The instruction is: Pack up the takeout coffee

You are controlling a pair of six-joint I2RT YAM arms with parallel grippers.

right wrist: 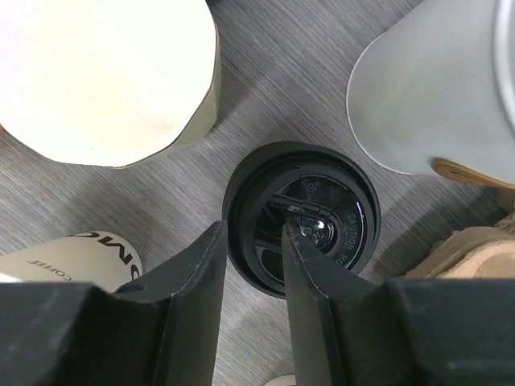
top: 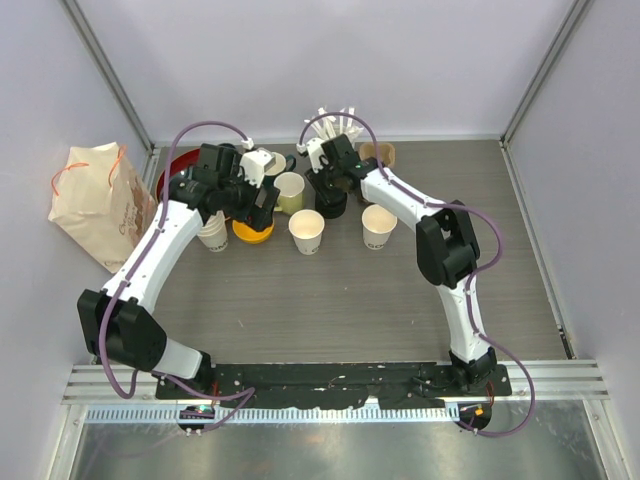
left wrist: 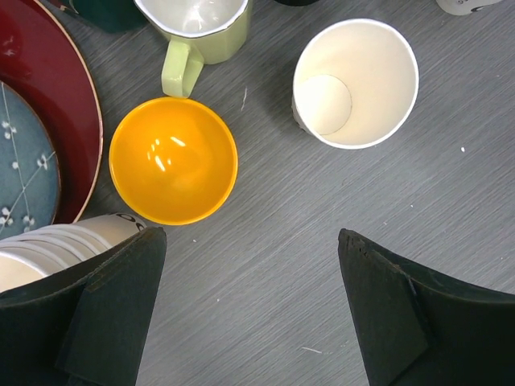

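Nothing is packed yet: the paper cups [top: 306,230] are seen lidless mid-table, the left gripper [left wrist: 249,241] is held spread and empty, and a black lid [right wrist: 322,217] is straddled by the right gripper [right wrist: 253,237], its grip not discernible

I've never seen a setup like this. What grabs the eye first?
The bright orange bowl, far back and left of centre on the table, beside a stack of paper cups. Then the right tool, poised right over a round black lid. A tan paper bag sits beyond the table's left edge.
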